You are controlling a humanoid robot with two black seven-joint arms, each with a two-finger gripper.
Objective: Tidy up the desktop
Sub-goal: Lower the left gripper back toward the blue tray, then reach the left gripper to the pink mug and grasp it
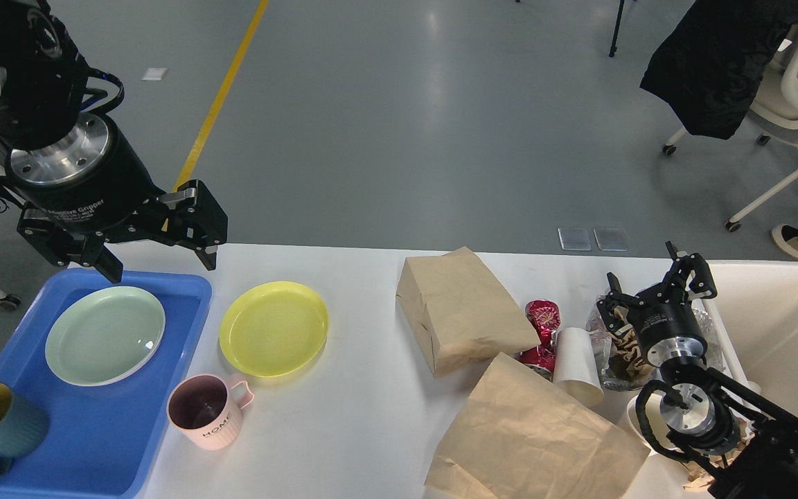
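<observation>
Plastic, paper and matt white
The desktop (364, 416) looked smooth and matt; the yellow plate (273, 328) glossy plastic; the paper bags (534, 433) creased, dull brown.

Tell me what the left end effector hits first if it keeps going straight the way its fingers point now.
The left end effector is open and points down toward the near right. Carried straight on, it would probably meet the desktop near the blue tray's far right corner or the yellow plate. Its height is unclear.

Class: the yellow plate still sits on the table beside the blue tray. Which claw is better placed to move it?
Left. The left claw hangs open near the yellow plate; the right claw is far across the desktop, by the snack bag.
</observation>
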